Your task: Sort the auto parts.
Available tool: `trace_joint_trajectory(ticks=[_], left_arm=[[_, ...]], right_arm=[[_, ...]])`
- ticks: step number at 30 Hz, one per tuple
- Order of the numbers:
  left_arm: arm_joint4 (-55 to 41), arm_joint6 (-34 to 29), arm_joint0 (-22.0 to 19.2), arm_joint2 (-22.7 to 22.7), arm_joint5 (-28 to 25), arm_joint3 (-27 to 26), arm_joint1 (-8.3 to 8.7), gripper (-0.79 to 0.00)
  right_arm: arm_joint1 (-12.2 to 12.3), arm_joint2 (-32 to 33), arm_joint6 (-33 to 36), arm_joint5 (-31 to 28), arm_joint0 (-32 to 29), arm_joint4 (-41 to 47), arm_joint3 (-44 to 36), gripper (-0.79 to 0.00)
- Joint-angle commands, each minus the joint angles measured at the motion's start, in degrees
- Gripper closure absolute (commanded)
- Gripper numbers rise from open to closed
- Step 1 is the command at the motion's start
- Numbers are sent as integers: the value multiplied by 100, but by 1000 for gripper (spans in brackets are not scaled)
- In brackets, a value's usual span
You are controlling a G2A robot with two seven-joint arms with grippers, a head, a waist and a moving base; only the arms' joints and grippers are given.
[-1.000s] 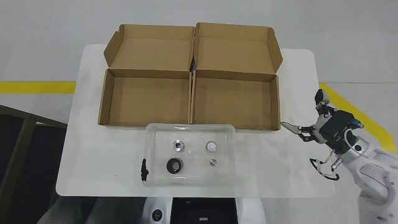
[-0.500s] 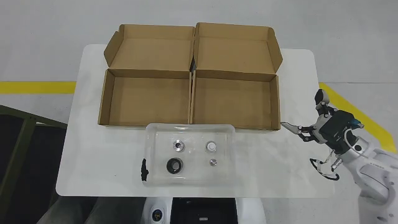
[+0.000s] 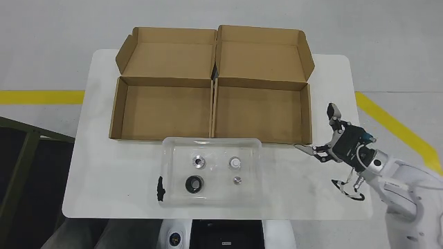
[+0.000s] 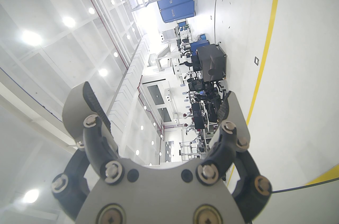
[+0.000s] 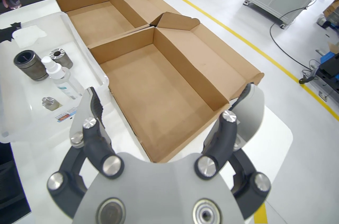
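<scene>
A clear plastic tray (image 3: 257, 153) at the table's front holds a black linear bearing (image 3: 194, 184), a slotted silver collet (image 3: 199, 160), a small white spray bottle (image 3: 236, 161) and a small silver fitting (image 3: 237, 179). The right wrist view has the same bearing (image 5: 30, 65), collet (image 5: 61, 57), bottle (image 5: 62, 76) and fitting (image 5: 50, 103). My right gripper (image 3: 313, 126) is open and holds nothing, above the table right of the tray, by the right box's front corner (image 5: 170, 90). My left gripper (image 4: 158, 90) is open and points out at the room.
Two open cardboard boxes, left (image 3: 163, 111) and right (image 3: 259, 114), sit side by side behind the tray with lids folded back. A small black item (image 3: 160, 189) lies at the tray's left edge. The white table (image 3: 104, 173) has free surface on both sides.
My right gripper has moved left, from the table's right edge toward the right box and the tray. The parts have not moved.
</scene>
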Motion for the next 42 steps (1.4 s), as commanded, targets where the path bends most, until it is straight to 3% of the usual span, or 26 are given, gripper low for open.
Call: trace_joint_trajectory(ticks=[1,12,27,42], left_arm=[[0,0,0,0,0,0,0,-785],[0,0,0,0,0,0,0,-785],[0,0,0,0,0,0,0,-785],[0,0,0,0,0,0,0,-785]], right_arm=[[13,-156,82,-94,62,90,-5,-785],[63,-1228,819,-313,587,707,-28,-785],[106,-2624,1728,-479,1282,654,88,-785],[159,-3370,2244,-387,1565,297,154,-785]])
